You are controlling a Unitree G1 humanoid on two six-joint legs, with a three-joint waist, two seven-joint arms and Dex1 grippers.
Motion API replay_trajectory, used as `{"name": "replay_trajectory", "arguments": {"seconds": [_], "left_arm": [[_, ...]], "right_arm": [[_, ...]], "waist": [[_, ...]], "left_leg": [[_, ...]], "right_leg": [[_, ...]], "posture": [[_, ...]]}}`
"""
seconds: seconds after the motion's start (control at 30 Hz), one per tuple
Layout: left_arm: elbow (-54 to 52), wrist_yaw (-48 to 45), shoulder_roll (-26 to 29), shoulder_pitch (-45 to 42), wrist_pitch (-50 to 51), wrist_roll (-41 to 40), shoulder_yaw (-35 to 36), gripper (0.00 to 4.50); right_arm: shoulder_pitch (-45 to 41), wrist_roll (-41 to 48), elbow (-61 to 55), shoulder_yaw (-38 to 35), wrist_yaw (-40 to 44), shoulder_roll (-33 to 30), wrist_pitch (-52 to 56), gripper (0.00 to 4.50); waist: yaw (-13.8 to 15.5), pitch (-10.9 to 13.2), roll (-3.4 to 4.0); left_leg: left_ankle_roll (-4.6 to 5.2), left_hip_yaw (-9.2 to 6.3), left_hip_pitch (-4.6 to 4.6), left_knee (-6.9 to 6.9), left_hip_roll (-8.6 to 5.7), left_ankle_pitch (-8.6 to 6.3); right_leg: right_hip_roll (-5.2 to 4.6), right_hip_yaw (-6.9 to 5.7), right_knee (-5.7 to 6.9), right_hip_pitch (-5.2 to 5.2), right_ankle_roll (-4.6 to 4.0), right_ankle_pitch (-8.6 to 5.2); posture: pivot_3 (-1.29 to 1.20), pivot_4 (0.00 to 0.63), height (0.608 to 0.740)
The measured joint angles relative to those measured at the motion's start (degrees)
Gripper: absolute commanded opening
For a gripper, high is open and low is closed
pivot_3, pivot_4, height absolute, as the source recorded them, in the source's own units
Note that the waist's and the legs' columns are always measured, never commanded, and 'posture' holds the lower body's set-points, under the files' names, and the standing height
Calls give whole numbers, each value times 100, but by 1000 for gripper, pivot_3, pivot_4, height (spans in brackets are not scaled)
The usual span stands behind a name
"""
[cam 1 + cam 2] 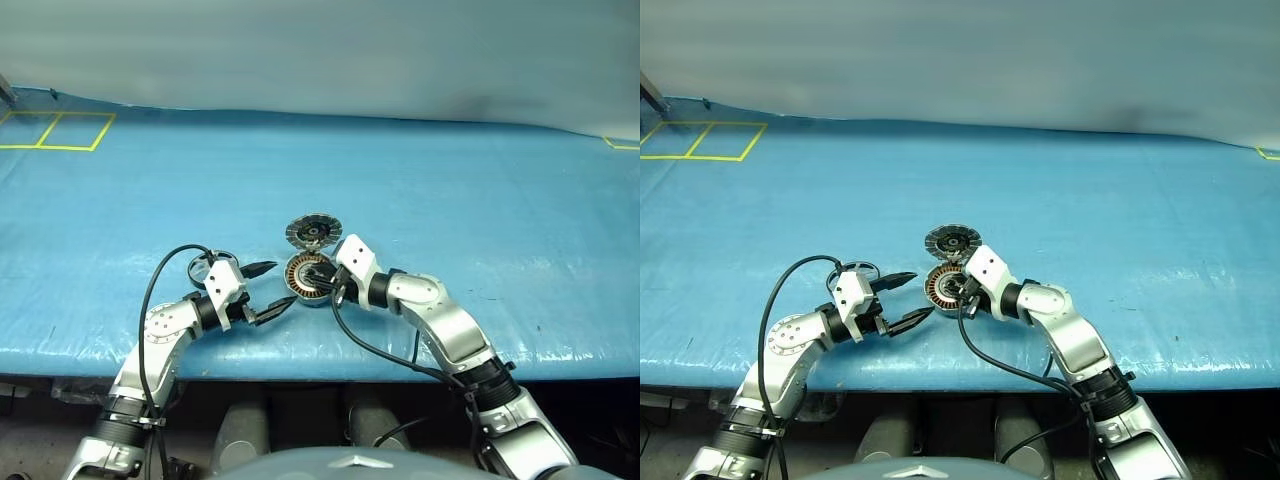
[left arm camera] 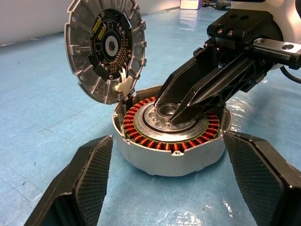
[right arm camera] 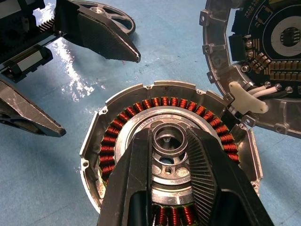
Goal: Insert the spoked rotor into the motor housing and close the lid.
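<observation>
Right gripper (image 3: pixel 170 141) fingers closed around small metal ring over motor housing (image 3: pixel 94 155) hub, lid (image 2: pixel 104 49) standing open just beyond, left gripper (image 1: pixel 277 290) spread wide nearby, spoked rotor (image 3: pixel 106 16) behind it on blue table (image 1: pixel 450 190)

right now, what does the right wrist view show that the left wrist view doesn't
Right wrist view: black spoked rotor on the blue table, beyond the open left gripper. Left wrist view: the whole dark-segmented inner face of the round silver lid. Both: round silver motor housing with copper windings, lid raised, right gripper shut on a small silver ring at the hub.
</observation>
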Motion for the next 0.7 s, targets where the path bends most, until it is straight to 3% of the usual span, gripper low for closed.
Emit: {"name": "replay_trajectory", "arguments": {"seconds": [0.7], "left_arm": [[11,5,-6,26,-82,41,0,4091]], "right_arm": [[-1,21,-8,-4,-4,-30,-7,756]], "waist": [[2,0,0]], "left_leg": [[0,0,-1,-1,0,0]], "right_leg": [[-1,0,-2,0,-1,-1]], "posture": [[0,150,740]]}}
